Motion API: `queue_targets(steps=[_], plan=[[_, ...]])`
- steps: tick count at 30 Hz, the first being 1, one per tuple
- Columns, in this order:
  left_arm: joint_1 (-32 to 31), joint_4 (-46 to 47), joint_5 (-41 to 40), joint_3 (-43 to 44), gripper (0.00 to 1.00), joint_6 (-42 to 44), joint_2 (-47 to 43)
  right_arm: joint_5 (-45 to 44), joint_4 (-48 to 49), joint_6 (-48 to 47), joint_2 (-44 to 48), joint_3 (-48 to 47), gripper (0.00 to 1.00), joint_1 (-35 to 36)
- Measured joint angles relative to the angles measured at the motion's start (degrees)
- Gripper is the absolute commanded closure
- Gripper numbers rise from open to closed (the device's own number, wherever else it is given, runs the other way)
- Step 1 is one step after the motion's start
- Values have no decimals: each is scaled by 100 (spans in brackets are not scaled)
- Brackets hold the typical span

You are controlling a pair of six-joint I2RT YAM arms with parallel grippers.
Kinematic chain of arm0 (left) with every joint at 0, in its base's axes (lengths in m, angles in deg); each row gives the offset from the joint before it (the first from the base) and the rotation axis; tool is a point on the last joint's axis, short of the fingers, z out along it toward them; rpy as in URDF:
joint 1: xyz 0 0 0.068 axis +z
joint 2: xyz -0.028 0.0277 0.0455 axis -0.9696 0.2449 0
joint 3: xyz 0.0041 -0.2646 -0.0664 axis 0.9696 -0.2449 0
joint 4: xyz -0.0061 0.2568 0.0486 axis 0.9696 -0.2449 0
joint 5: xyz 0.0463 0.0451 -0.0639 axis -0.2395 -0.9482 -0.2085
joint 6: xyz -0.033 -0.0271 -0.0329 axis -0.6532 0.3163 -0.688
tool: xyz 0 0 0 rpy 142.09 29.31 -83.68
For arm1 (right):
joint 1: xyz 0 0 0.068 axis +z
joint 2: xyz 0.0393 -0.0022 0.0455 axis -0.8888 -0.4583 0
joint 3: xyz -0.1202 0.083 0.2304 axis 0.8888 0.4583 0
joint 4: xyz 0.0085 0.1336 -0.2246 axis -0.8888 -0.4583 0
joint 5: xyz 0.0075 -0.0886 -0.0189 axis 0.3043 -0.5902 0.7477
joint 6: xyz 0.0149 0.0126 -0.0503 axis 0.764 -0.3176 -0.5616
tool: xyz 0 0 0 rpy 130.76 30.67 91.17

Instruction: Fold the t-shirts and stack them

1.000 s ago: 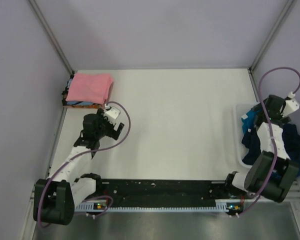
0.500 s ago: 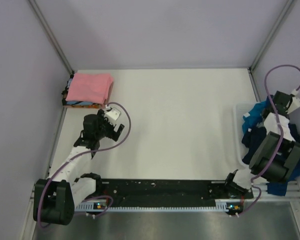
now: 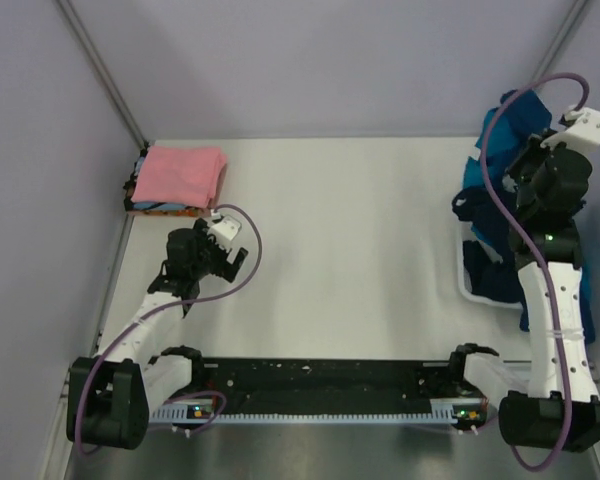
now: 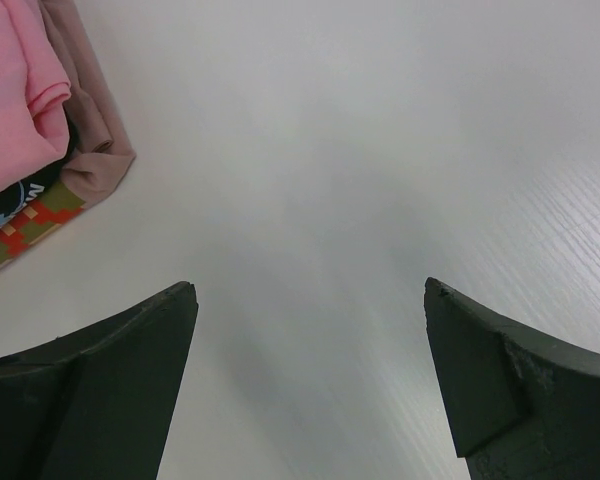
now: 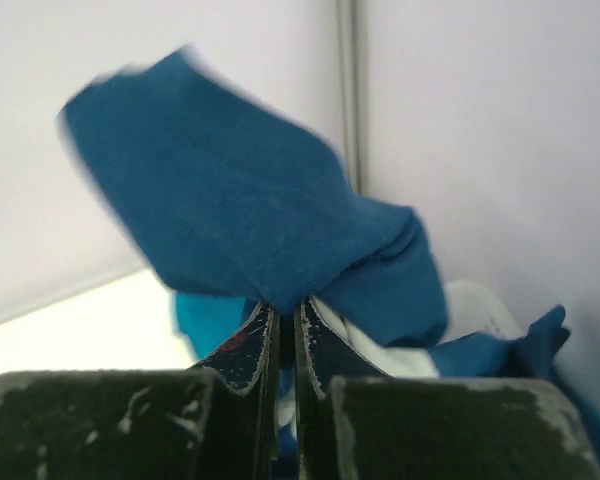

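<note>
Folded pink cloth t-shirt [image 3: 183, 172] tops the stack ahead-left of the left gripper [image 4: 310, 290], jaws wide over the white table [image 4: 380, 150]; a patterned shirt [image 4: 25, 215] lies beneath. Right gripper [image 5: 285, 318] pinches a blue cloth t-shirt [image 5: 250, 230] above the white plastic basket [image 3: 466, 292].

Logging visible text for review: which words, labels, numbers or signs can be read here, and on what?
None can be read.
On the folded printed t-shirt below the folded pink cloth t-shirt: white marks on black, cut off, unreadable.
On the blue cloth t-shirt in the right gripper: no print shows.
</note>
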Motion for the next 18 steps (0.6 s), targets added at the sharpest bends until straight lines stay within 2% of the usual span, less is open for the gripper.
queue_targets(steps=[4,11,15,18], plan=[[0,0,-20,0,1,-2,-7,39,31,-238,33,-579,100,225],[0,2,-24,0,1,-2,-76,-844,-101,-697,101,-577,100,188],[0,0,-20,0,1,0,-76,-704,-227,-920,0,-426,100,81],[0,0,-20,0,1,-2,-76,-354,-404,-1005,-444,-564,100,31]])
